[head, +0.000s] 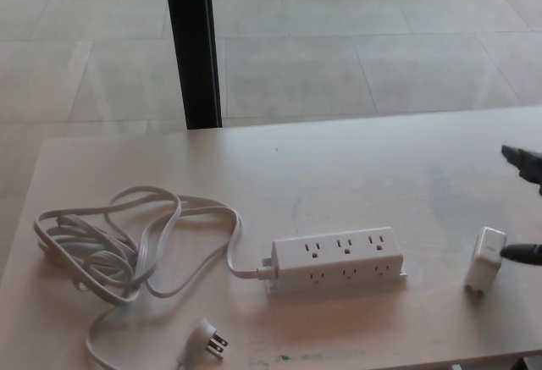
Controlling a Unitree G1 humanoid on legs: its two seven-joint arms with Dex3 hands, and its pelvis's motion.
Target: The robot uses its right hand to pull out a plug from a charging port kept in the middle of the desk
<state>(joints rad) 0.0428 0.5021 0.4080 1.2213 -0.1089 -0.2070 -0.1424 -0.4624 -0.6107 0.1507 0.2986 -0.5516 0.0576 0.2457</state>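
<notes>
A white power strip (336,260) lies in the middle of the desk (339,167), all its outlets empty. Its grey-white cord (110,247) coils off to the left and ends in a loose plug (206,339) near the front edge. A small white plug adapter (485,258) lies on the desk to the right of the strip. My right hand (527,209) shows only as black fingertips at the right edge, spread apart, one just touching or beside the adapter. My left hand does not show.
A black vertical post (193,44) stands behind the desk's far edge, with tiled floor (356,57) beyond. The desk's front edge runs along the bottom of the picture.
</notes>
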